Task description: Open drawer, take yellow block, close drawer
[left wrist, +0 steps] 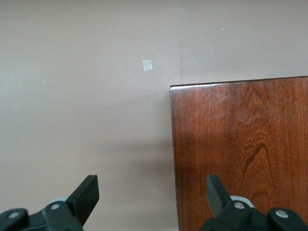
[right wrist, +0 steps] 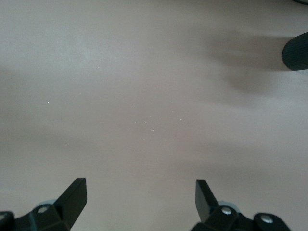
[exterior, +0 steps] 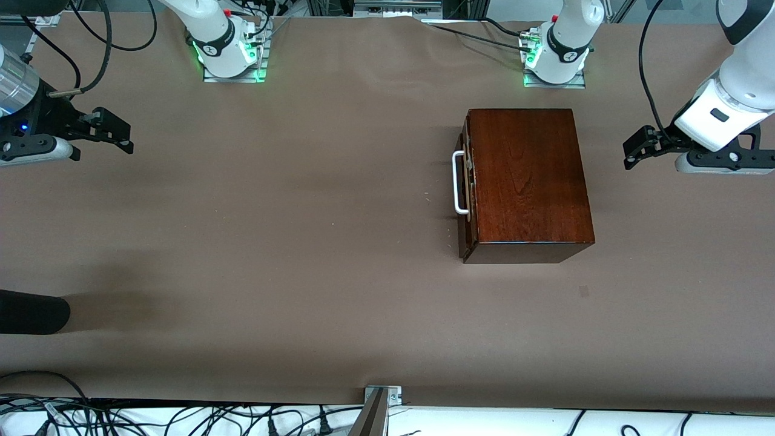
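- Brown cloth-covered table [exterior: 303,242] w/ a dark reddish-brown glossy wooden box [exterior: 530,181] on it, toward the left arm's end.
- Drawer [exterior: 467,188] is pushed fully in; its dark front w/ white U-shaped handle [exterior: 459,183] faces toward the right arm's end of the table.
- Yellow block can't be seen in any view.
- Left end effector [exterior: 633,151] hangs in the air just off the box's closed back side, over bare table; fingers [left wrist: 86,195] spread wide apart, nothing between them. Left wrist view shows the box's top corner under one finger, and a small pale square mark [left wrist: 147,65] on the table.
- Right end effector [exterior: 121,136] is up over bare table at the right arm's end, well apart from the box and the drawer handle; fingers [right wrist: 74,197] wide apart, holding nothing.
- Black rounded object [exterior: 33,312] pokes in at the table edge, nearer to the front camera than the spot under the right end effector.
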